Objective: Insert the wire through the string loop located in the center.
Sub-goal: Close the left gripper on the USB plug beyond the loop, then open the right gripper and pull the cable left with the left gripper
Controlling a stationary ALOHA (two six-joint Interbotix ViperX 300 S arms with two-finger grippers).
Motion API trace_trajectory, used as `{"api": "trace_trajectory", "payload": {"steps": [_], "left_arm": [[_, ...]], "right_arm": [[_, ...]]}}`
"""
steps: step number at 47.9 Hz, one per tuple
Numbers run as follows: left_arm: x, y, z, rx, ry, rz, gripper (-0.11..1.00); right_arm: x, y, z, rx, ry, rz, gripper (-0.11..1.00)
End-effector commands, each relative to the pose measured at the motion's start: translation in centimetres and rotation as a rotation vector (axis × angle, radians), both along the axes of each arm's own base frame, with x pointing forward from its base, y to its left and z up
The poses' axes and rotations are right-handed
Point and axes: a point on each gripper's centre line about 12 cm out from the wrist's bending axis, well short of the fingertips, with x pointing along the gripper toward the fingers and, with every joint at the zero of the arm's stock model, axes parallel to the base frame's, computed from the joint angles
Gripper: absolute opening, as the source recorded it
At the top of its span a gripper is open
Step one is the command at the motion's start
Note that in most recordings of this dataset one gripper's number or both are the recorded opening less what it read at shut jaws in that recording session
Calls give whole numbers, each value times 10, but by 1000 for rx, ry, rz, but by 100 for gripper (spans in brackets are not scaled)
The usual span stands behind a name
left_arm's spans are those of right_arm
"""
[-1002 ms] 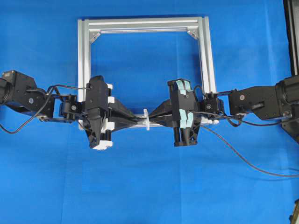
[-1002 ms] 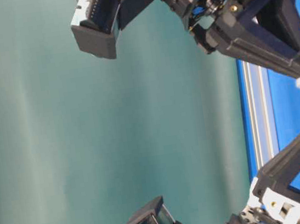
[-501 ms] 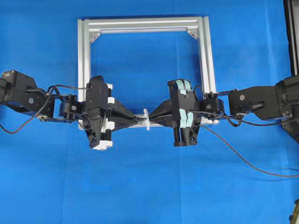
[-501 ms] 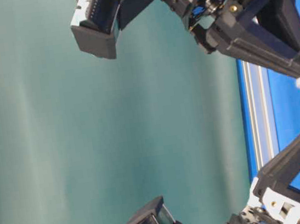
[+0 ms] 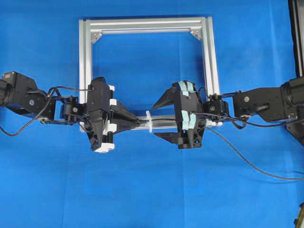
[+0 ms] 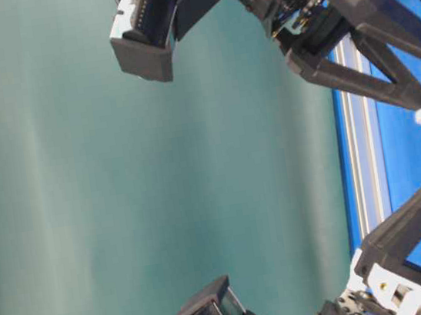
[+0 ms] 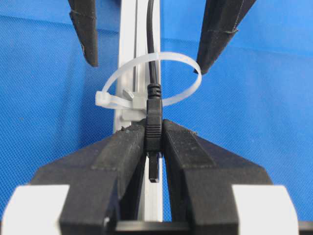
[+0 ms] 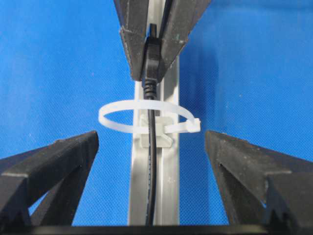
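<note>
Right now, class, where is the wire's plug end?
In the left wrist view, the wire runs through the string loop, its plug clamped in the left claw just past the loop, above the frame rail.

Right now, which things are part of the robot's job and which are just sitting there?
Part of the job:
wire, pinched by the shut left gripper
string loop, wire passing through
right gripper, open

Just there:
silver frame
blue cloth

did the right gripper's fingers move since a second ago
Yes. In the overhead view the right gripper has spread its fingers apart, to either side of the frame rail they were pinched over; the wire now lies free between them.
</note>
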Motion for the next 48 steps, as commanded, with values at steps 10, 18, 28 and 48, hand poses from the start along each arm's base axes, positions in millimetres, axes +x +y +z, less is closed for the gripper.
{"api": "trace_trajectory", "payload": {"steps": [10, 18, 28, 48], "left_arm": [[-21, 2, 14, -3, -17, -1, 8], [-49, 2, 18, -1, -8, -10, 8], [-88, 6, 14, 0, 25, -9, 8], [-157, 14, 14, -27, 23, 3, 8]], "right_arm": [[1, 2, 14, 5, -41, 2, 96], [0, 2, 14, 5, -40, 4, 96], [0, 3, 15, 3, -41, 6, 96], [0, 3, 16, 1, -43, 8, 96]]}}
